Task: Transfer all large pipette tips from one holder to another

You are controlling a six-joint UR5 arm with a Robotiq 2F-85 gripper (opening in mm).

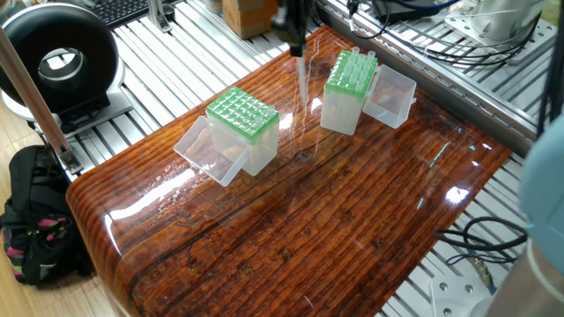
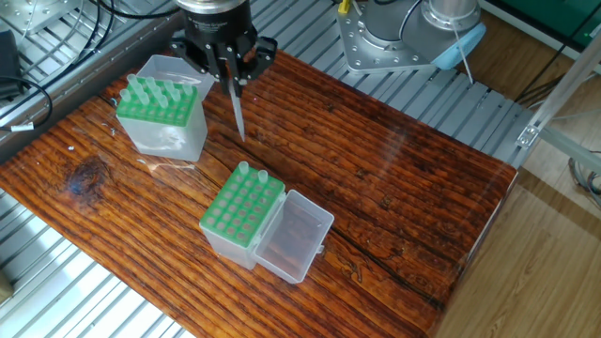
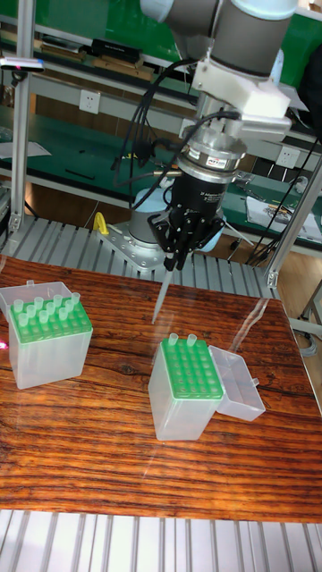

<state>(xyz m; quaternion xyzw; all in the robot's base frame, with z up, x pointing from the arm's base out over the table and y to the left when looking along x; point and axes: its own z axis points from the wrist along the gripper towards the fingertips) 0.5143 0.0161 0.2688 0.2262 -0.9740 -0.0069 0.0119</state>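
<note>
Tall fixed view — I have one large pipette tip (image 3: pixel 162 296) clamped in the tool (image 3: pixel 175 259), hanging over the tabletop (image 3: pixel 98 429).
Here the fingers are closed on the tip's wide upper end and its narrow point hangs free in the air, tilted slightly, between the fuller rack (image 3: pixel 47 342) and the near rack (image 3: pixel 187 386), which carries two tips at its back edge. I judge the tip light, thin-walled and slick, so the stiffer collar is the place to hold; the taper would likely flex or slip.

One fixed view: the tip (image 1: pixel 302 81) hangs between the two racks, above bare wood and touching nothing.

The other fixed view — the tool (image 2: pixel 228 70) is shut on the tip (image 2: pixel 236 110), just beside the fuller rack (image 2: pixel 162 115) and well clear of the two-tip rack (image 2: pixel 242 212).
</note>
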